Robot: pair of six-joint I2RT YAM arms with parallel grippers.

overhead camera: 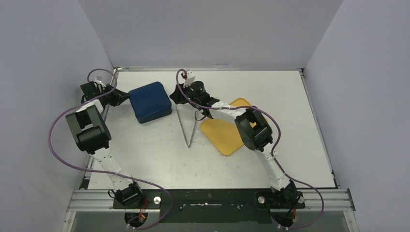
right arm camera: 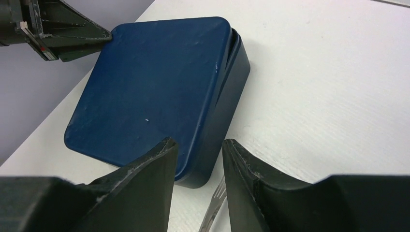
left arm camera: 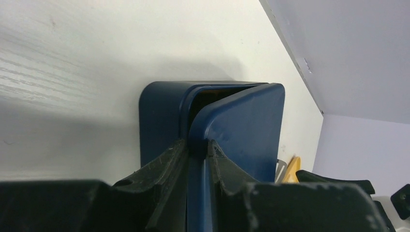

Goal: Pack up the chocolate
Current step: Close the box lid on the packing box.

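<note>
Your white table (overhead camera: 290,87): lots of open room far right and near middle. Blue box (overhead camera: 150,101) far left, close to left wall. Lid (right arm camera: 154,87) sits crooked on it, inside hidden, so you can't tell where chocolate is. Yellow tray (overhead camera: 222,133) right of middle, tongs (overhead camera: 186,128) just left of it. Your left gripper (left arm camera: 197,145) pinches lid edge. Your right gripper (right arm camera: 199,145) spread, just beside box.

1 blue box (right arm camera: 236,82) w/ 1 lid (right arm camera: 150,87), 1 pr tongs (overhead camera: 188,141), 1 yellow tray (overhead camera: 221,135)
</note>
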